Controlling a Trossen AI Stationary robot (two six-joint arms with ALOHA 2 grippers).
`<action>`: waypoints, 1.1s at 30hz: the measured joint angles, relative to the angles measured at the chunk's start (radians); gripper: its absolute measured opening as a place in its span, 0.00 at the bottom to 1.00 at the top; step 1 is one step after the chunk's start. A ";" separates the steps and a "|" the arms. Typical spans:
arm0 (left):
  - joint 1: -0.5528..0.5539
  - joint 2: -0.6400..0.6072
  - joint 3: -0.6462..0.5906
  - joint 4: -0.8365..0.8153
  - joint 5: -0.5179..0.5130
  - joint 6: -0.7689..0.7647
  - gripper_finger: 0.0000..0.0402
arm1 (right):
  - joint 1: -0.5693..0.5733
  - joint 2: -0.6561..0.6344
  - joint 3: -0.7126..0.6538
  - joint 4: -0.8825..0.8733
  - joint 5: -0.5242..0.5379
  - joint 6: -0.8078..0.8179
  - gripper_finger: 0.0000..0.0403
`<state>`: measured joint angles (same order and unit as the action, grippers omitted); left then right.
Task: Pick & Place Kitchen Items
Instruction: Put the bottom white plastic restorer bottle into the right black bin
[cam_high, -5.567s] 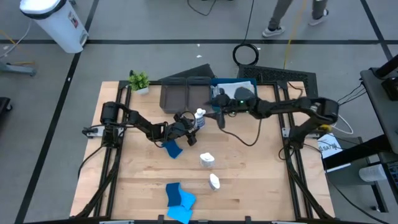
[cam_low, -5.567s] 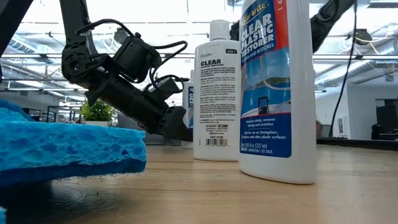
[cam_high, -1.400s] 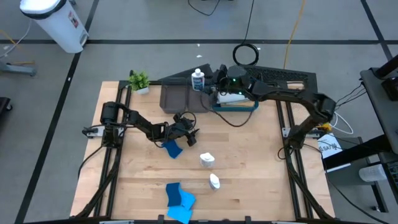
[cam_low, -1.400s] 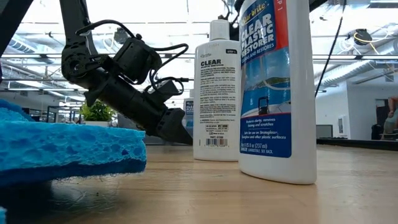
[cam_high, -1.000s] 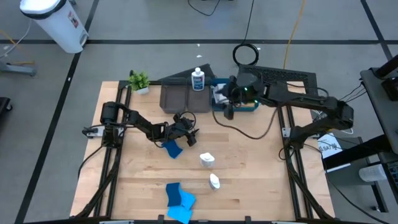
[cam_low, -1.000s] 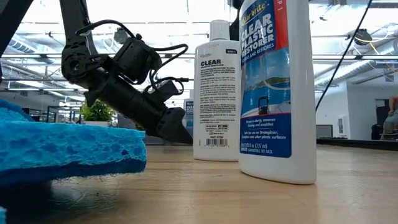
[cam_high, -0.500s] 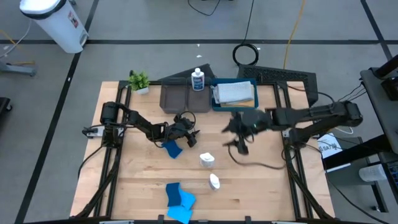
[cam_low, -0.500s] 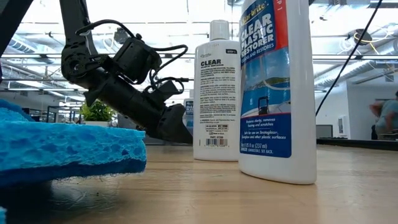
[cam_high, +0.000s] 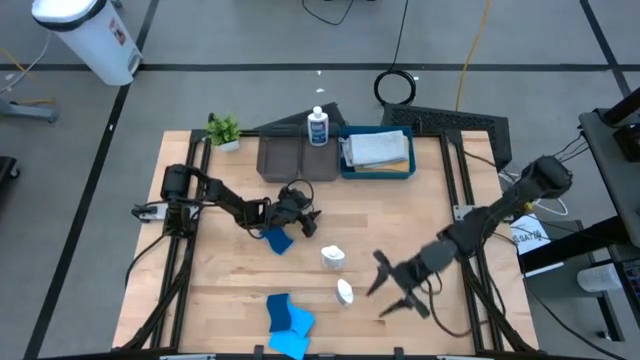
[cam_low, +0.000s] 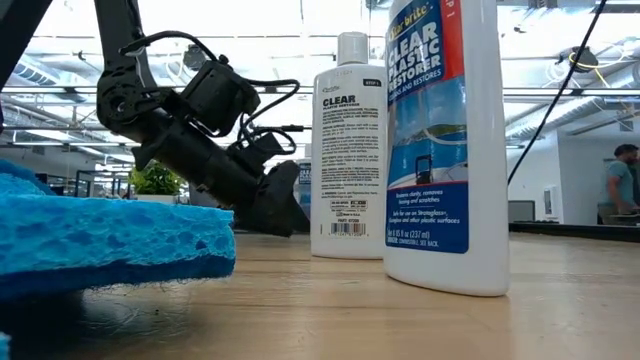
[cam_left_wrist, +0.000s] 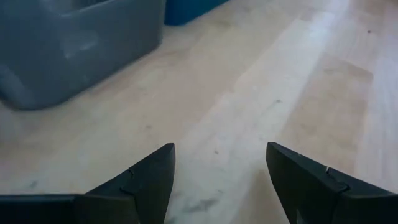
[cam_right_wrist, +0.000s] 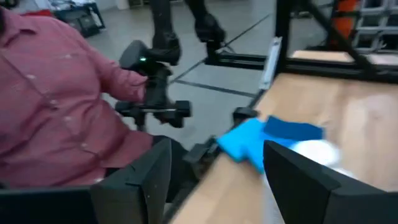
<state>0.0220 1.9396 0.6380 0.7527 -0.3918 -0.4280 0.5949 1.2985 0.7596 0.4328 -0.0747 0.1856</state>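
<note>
i am holding my right pincer (cam_high: 393, 288) open and empty, high over the wooden desk (cam_high: 440, 215), just beside the small white bottle with a blue label (cam_high: 345, 292) (nearer me than my left pincer (cam_high: 306, 222), which is waiting open by the dark-blue sponge (cam_high: 277, 240)).

Three white bottles with blue labels stand upright: one bottle (cam_high: 318, 127) at the counter's (cam_high: 400, 230) far edge, two (cam_high: 333, 257) (cam_high: 345, 292) mid-counter, apart. A dark-blue sponge (cam_high: 278, 240) lies near my left fingers; light-blue sponges (cam_high: 288, 322) sit at the near edge. A grey cloth (cam_high: 378, 149) lies folded in a tray.
</note>
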 joint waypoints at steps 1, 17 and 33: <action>-0.006 0.000 0.000 -0.001 0.000 0.000 0.64 | 0.027 0.030 -0.001 0.033 0.024 0.017 0.54; -0.050 0.000 0.000 -0.016 -0.002 0.024 0.64 | 0.092 0.386 0.017 0.201 0.299 0.277 0.50; -0.126 -0.002 0.000 -0.045 -0.012 -0.012 0.64 | 0.159 0.466 0.119 0.156 0.541 0.192 0.50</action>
<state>-0.1043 1.9381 0.6384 0.7073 -0.4042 -0.4400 0.7536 1.7642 0.8783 0.5883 0.4662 0.3776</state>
